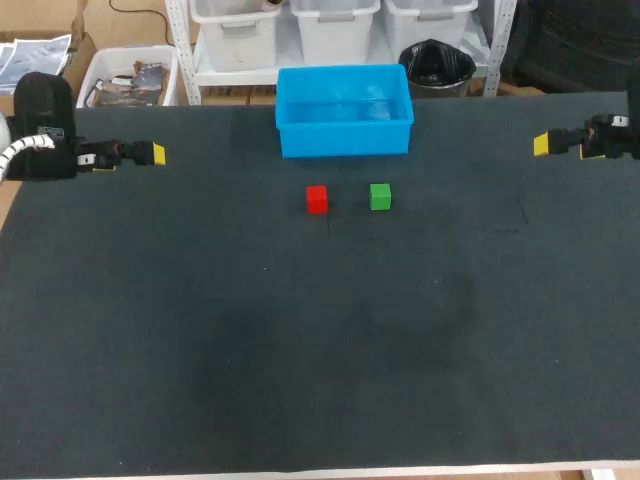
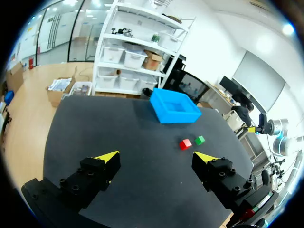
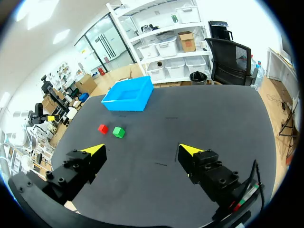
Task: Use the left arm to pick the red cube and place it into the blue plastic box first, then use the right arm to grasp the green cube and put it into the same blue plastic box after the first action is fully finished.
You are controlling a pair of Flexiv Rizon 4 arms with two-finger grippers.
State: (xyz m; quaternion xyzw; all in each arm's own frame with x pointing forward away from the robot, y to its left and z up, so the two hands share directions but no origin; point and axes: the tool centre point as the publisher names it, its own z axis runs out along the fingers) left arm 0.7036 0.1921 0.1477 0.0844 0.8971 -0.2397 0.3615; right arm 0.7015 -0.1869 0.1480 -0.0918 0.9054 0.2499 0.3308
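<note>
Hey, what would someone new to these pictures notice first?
The bright blue plastic box stands out at the far middle of the dark table. Just before it sit a small red cube and a small green cube, side by side but apart. The yellow-tipped left gripper and right gripper hang open at the table's opposite sides.

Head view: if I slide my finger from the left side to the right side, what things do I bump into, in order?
First the left gripper, then the red cube, the green cube, and last the right gripper. The blue box sits behind both cubes and spans them, so it has no clear place.
</note>
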